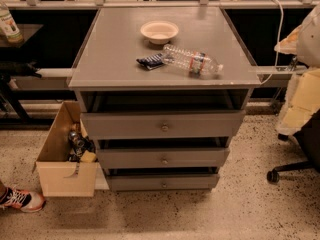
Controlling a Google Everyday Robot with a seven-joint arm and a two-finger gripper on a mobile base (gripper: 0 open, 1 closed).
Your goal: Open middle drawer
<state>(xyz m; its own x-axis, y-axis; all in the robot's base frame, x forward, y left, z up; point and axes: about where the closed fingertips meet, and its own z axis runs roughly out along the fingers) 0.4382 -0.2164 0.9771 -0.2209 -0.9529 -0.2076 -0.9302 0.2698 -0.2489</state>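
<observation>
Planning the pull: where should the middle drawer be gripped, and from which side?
Grip the small round knob at the centre of the middle drawer, coming straight at its front, which is otherwise flat. The claw is in view.

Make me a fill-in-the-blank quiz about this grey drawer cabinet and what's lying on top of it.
1. The plastic water bottle lies on its ___ on top of the cabinet.
2. The middle drawer has one small round ___ at its centre.
3. The cabinet has ___ drawers; the gripper is in view.
4. A white ___ sits farther back than the bottle.
Missing words: side; knob; three; bowl.
</observation>
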